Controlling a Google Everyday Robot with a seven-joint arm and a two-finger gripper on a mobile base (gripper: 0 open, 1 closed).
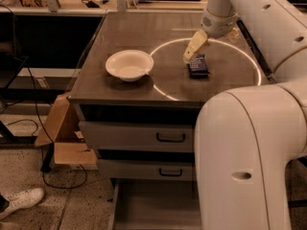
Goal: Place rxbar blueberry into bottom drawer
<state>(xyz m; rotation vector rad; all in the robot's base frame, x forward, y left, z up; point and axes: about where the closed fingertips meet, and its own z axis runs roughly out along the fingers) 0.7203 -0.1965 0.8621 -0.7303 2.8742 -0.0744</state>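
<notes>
So the gripper (190,55) is seen hanging low over the bench (120,37), and whether it's open or closed can't really be told from here. The rxbar blueberry (198,66) is found lying flat just beside its tip, on the camera-facing side and a touch right in the picture. It isn't gripped, as far as can be judged. Its long axis is laid roughly front-to-back. The bottom drawer (153,205) is pulled out far below, well apart.

No lettering can be read anywhere. The rxbar blueberry (198,66) shows a dark wrapper (whatever is printed there cannot be made out). The hand (191,53) is just at its 11 o'clock, over the worktop (120,92).
</notes>
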